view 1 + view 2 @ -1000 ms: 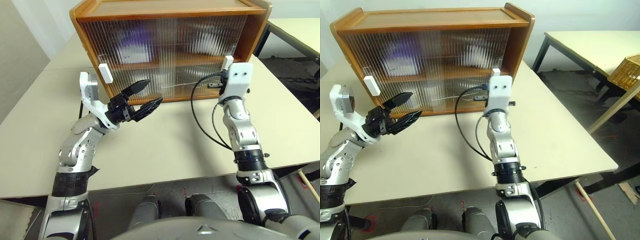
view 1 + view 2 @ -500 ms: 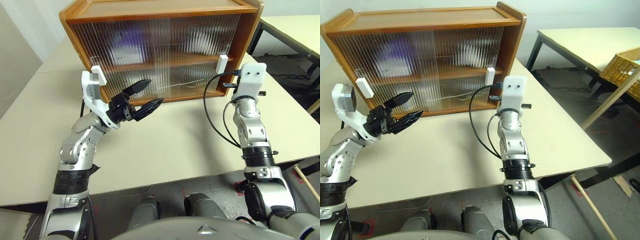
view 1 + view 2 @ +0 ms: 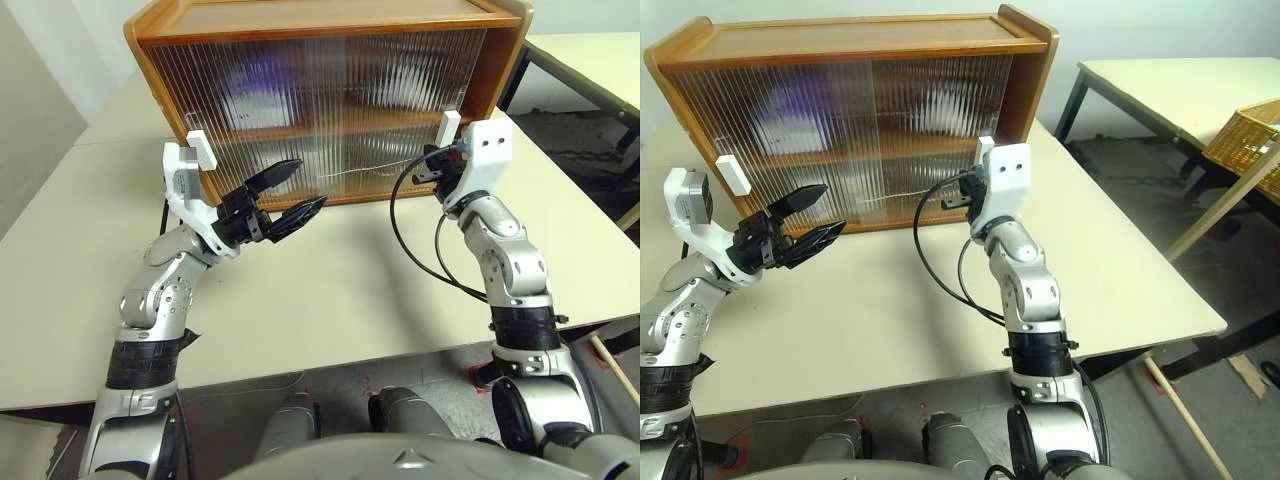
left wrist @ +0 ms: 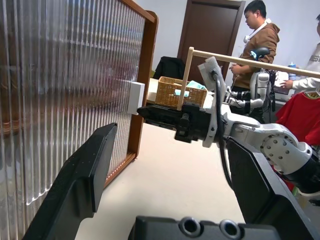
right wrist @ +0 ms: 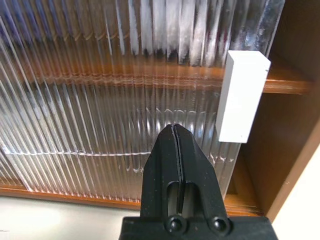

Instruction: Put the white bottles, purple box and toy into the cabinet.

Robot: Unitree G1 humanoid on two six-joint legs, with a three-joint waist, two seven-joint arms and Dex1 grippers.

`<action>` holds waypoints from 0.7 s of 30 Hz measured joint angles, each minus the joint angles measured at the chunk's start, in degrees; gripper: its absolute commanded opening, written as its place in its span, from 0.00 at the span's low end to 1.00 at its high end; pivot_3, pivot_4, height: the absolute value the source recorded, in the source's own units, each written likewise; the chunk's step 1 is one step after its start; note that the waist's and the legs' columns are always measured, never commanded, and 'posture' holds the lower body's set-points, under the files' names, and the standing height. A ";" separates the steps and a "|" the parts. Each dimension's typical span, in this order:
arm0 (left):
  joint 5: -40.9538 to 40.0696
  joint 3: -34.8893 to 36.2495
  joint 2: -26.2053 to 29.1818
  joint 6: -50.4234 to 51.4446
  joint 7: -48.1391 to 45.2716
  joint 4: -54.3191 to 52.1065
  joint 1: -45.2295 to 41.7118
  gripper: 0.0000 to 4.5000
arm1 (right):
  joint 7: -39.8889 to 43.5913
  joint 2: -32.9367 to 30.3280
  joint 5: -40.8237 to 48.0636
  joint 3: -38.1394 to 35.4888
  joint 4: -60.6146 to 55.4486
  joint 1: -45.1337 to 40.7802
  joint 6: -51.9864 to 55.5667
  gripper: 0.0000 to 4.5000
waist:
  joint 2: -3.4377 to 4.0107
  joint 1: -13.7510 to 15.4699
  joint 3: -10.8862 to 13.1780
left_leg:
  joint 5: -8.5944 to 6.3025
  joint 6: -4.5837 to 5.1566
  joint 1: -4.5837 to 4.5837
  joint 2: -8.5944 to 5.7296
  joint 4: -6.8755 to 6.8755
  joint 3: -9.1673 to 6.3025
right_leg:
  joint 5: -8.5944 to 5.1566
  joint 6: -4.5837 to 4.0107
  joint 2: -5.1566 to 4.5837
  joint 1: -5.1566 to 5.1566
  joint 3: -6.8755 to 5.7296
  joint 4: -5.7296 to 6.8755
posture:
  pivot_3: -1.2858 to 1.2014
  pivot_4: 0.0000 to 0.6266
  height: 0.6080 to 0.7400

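The cabinet (image 3: 330, 20) stands on the table, and its ribbed sliding doors cover most of the front. A purple blur (image 3: 262, 80) on the upper shelf behind the left door looks like the purple box. The white bottles and the toy cannot be made out through the ribbing. My right gripper (image 5: 174, 131) is shut and points at the right door, just beside its white handle (image 5: 242, 95). A narrow strip of the cabinet stays uncovered right of that handle. My left gripper (image 3: 310, 182) hangs open and empty in front of the left door, near the handle (image 3: 197, 150).
The beige table (image 3: 330, 290) has bare room in front of the cabinet. A second table (image 3: 1170, 80), a wicker basket (image 3: 1245, 140) and a wooden pole (image 3: 1220, 200) lie to the right. A person (image 4: 255, 35) stands in the background.
My shut right gripper has shifted and turned a little beside the right door's handle. The left arm has kept still. The camera shifted slightly.
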 measured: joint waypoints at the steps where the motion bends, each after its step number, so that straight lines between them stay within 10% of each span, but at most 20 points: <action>1: 0.01 -0.01 -0.07 0.00 0.02 0.00 0.00 1.00 | -0.15 0.10 -0.13 -0.03 0.86 -0.73 -0.82 0.00 | 0.00 0.00 0.00 | 0.00 0.01 0.02 0.00 0.00 -0.01 | 0.00 0.00 0.01 0.00 0.00 0.00 | 0.49 0.05 1.00; 21: 0.05 0.02 -0.13 -0.07 0.77 -0.33 0.79 1.00 | -21.32 0.82 -12.44 -1.85 16.48 -6.31 -14.44 0.00 | 0.03 0.86 -0.01 | 0.01 0.02 0.05 0.01 -0.07 -0.04 | 0.24 0.20 -0.03 0.00 -0.02 0.01 | 0.48 0.06 1.00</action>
